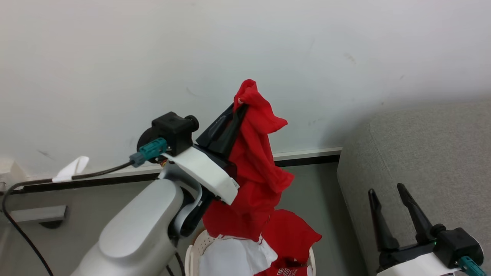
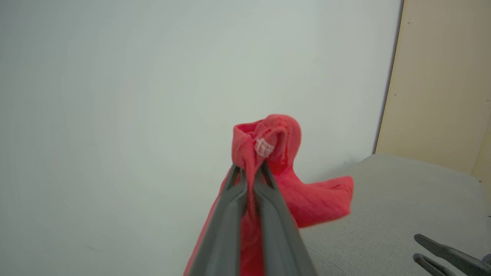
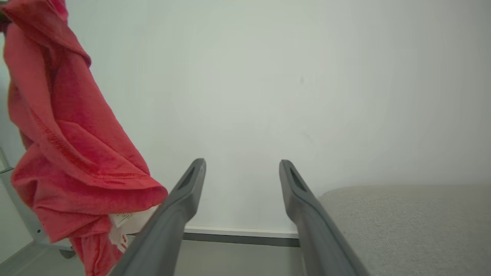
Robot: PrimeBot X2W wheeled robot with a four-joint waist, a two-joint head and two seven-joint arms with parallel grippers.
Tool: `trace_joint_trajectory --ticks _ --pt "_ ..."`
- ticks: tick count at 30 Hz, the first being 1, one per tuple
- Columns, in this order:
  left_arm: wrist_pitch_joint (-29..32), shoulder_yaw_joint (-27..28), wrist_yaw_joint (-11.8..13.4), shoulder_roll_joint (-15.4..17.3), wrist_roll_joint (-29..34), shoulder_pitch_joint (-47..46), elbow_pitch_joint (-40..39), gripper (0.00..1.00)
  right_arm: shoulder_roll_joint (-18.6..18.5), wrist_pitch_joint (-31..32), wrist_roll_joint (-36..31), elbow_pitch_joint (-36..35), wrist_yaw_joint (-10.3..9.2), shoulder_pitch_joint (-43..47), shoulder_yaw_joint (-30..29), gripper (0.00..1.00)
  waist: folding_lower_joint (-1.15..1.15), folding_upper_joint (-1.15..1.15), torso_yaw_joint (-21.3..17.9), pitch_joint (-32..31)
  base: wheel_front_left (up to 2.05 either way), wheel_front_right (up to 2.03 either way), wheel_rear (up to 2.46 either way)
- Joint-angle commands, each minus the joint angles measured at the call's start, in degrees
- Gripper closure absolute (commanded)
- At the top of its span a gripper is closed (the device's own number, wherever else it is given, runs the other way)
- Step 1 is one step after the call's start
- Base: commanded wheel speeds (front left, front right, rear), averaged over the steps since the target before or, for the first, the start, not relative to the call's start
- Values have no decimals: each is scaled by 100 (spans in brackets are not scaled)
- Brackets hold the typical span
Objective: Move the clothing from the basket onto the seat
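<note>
The seat [image 1: 429, 153] top is just bare grey fabric, so there's loads of room to come in over it. There's an open strip of floor [image 1: 314, 191] between the seat and the basket [image 1: 190, 257]. The red clothing [image 1: 257, 168] hanging off the left gripper [image 1: 239, 105] dangles right over the basket mouth, and the wall [image 1: 115, 57] closes off the back.

Wall [image 1: 115, 57]: plain white, a few faint scuffs, evenly lit. Skirting [image 1: 307, 154]: white band over a dark strip along the wall foot. Floor [image 1: 310, 199]: smooth grey. Seat [image 1: 422, 153]: grey fabric block, rounded corner, at right near the wall. Beige panel [image 2: 441, 76]: adjoins the wall beyond the seat, dark line at the joint.
</note>
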Motion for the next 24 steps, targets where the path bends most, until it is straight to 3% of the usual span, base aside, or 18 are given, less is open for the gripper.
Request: trace_joint_trajectory --ticks 1,7,15,24 --pt "19 0 21 -3 -23 83 -25 100 -24 4 31 -19 -12 -43 66 0 1 0 13 2 0 0 0" --pt "17 -69 36 -40 -53 131 -11 100 -131 5 221 -124 -12 -176 592 0 1 0 93 -6 0 0 0" --pt "-15 -218 -51 -199 -86 157 150 100 -562 5 666 48 -12 -822 2171 0 1 0 259 -71 0 0 0" --pt "14 -491 -190 -431 -28 57 249 100 -688 6 1010 1259 -12 -2038 3715 0 1 0 543 -113 0 0 0"
